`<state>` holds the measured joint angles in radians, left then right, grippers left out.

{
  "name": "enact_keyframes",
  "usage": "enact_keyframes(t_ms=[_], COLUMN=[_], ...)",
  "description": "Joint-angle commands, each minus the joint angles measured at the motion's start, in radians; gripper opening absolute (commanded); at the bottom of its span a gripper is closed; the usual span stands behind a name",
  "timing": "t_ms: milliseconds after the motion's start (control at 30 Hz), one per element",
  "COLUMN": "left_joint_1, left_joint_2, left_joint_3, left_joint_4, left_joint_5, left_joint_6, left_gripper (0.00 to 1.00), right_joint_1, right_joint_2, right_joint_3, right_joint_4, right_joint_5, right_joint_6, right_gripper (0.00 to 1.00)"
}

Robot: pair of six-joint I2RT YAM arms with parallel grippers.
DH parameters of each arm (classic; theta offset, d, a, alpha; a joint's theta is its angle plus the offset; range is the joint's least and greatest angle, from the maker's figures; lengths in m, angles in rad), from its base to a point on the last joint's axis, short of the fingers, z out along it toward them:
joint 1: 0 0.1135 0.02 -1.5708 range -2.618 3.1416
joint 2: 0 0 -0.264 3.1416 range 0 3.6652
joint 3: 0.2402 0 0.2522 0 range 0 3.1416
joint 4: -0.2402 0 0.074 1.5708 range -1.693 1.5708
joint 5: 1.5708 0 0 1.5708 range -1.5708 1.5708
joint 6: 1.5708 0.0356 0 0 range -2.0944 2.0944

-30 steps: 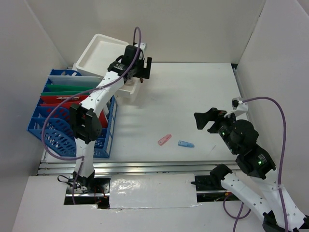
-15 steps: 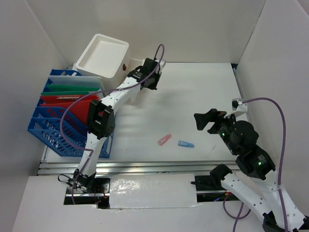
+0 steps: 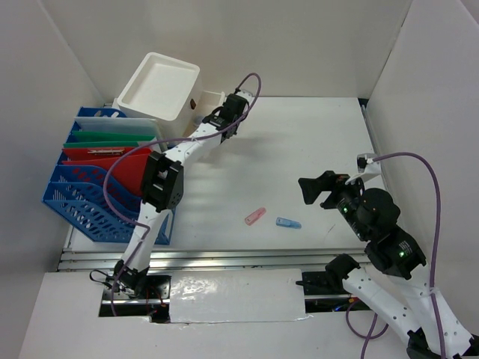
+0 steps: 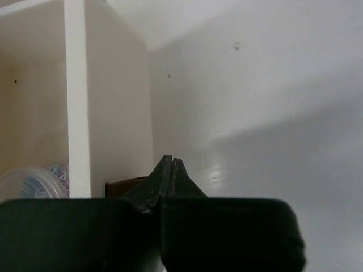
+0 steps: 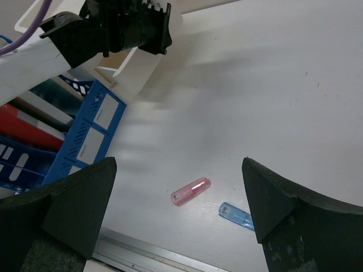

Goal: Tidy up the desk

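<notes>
The left end effector, pinched shut on nothing, sits just beside the white box at the back left of the counter. The right end effector gapes wide and empty above its front right.

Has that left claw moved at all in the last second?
Yes. Seen from above, the left gripper has come down beside the white box, and its fingers have closed.
</notes>
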<state>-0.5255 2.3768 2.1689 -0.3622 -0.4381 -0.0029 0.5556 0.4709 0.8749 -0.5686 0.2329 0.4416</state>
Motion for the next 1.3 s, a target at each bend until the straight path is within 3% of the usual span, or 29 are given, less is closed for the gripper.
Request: enact_keyframes(t_ms=[0,333,1267], left_joint_1=[0.004,0.039,0.163], left_joint_2=[0.05,0.018,0.027], left_joint_3=[0.069,0.017,0.052], left_joint_4=[0.045,0.114,0.141], left_joint_5=[-0.134,-0.235,-0.291], left_joint_6=[0.066,0.092,0.155], left_gripper=[0.0,0.0,0.0], right_joint_1=[0.0,0.001,0.0], right_joint_2=[-0.003,0.021,0.067], right_joint_3=[-0.002,-0.01,-0.005], right_joint_4=[0.056,0.064,0.059], right_joint_5=[-0.012,-0.04,-0.086], right_joint_6=[-0.024,-0.029,-0.04], right_gripper=[1.0,1.0,1.0])
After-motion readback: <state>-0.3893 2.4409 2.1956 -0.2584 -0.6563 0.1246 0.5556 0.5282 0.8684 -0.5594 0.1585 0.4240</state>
